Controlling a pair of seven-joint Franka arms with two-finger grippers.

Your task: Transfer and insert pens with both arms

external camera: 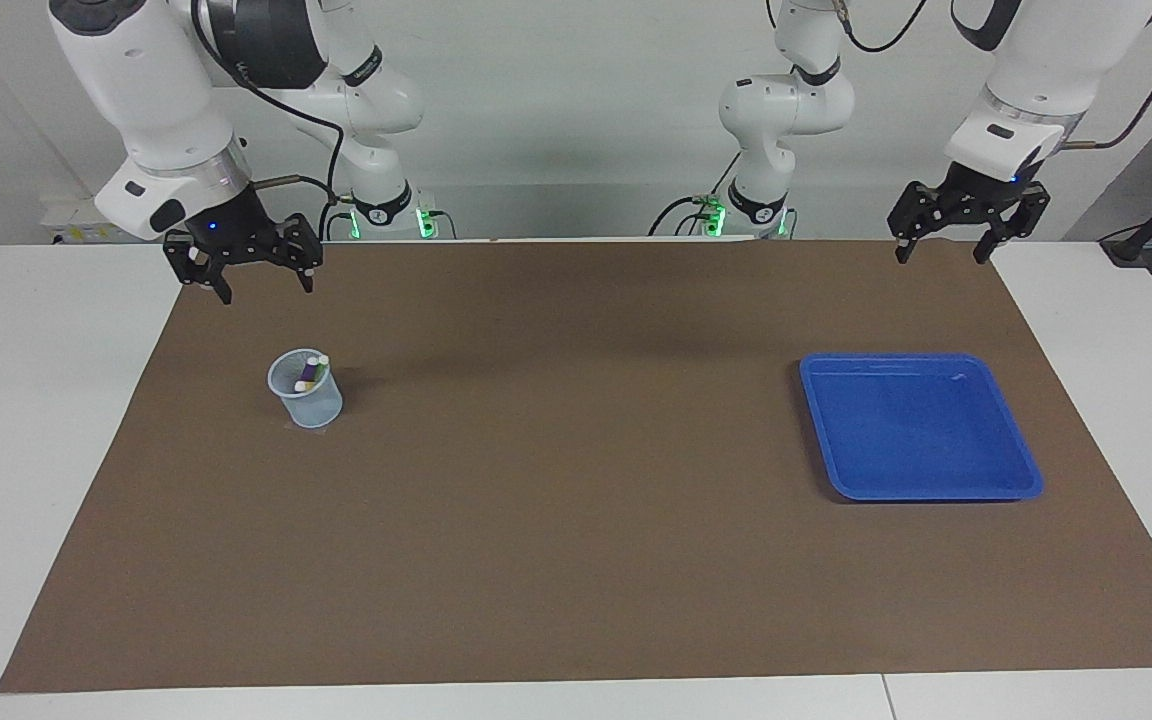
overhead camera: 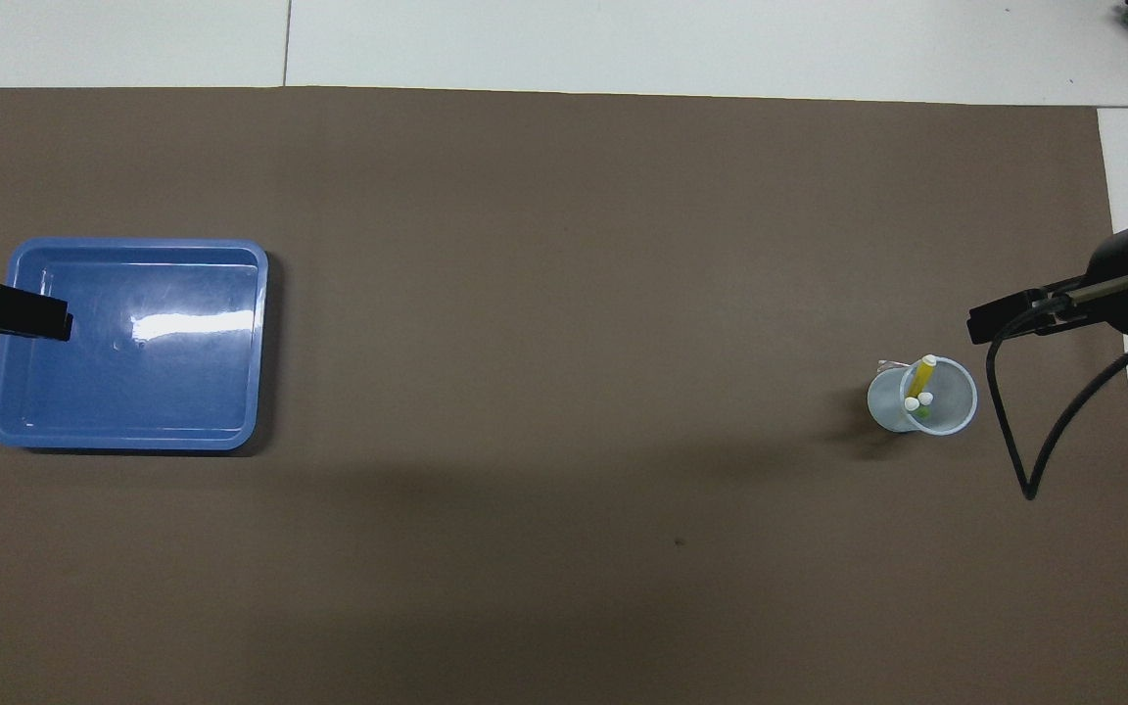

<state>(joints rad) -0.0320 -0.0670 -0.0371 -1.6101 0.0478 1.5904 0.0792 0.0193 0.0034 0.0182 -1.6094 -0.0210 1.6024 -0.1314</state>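
A pale blue plastic cup [external camera: 308, 392] stands on the brown mat [external camera: 576, 520] toward the right arm's end. The three pens stand in it with pale ends up: the yellow pen [overhead camera: 922, 376], the green pen [overhead camera: 920, 412] and the purple pen [external camera: 308, 373]. My right gripper [external camera: 267, 292] is open and empty, raised over the mat beside the cup. My left gripper [external camera: 941, 258] is open and empty, raised by the blue tray [external camera: 921, 430]. In the overhead view its black tip [overhead camera: 6, 313] covers the tray's outer edge [overhead camera: 128, 436]. The tray holds nothing.
Two smaller white arms with green lights at their bases [external camera: 383, 212] [external camera: 754, 208] stand at the robots' edge of the table. White tabletop [external camera: 36, 400] surrounds the mat. A black cable [overhead camera: 1014, 441] hangs from the right arm near the cup.
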